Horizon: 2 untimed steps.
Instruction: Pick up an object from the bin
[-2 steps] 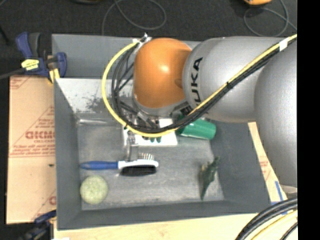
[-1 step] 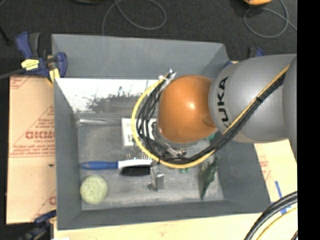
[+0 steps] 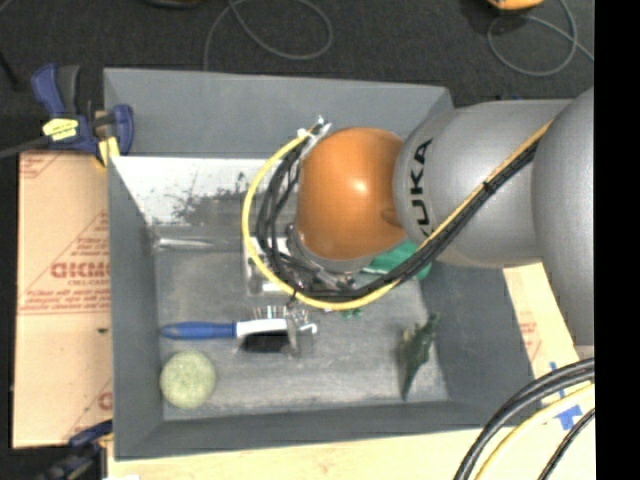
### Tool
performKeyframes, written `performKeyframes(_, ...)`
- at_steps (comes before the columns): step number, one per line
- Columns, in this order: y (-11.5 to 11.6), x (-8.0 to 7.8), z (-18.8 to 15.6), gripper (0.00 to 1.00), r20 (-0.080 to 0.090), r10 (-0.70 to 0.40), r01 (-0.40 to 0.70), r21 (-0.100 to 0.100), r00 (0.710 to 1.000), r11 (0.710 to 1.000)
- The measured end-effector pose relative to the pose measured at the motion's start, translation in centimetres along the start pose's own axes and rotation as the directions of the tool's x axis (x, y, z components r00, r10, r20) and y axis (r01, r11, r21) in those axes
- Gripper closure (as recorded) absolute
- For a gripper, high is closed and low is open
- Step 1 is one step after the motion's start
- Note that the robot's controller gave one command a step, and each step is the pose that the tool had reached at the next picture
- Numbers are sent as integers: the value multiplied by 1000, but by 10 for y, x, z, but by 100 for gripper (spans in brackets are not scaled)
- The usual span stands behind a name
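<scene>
We see the fingers (image 3: pixel 298 320) low over the black-bristled head of a blue-handled plastic brush (image 3: pixel 215 331), which lies front-left in the grey metal bin (image 3: pixel 130 308) (open or closed, we cannot tell). A speckled green ball (image 3: pixel 187 379) lies near.

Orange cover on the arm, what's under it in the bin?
The gripper sits by the head of a blue-handled brush. A green thing pokes out past the cover; the rest of it and the bin floor beneath are hidden.
</scene>
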<state>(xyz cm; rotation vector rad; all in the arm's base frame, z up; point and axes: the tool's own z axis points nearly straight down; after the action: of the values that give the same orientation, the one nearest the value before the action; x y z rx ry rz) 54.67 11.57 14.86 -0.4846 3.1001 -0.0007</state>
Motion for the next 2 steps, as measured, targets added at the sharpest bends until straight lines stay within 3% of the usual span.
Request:
performKeyframes(1,-2,-19,70,0,2,-128,128,1,992,992)
performKeyframes(2,1,-29,93,100,23,-110,110,1,994,994)
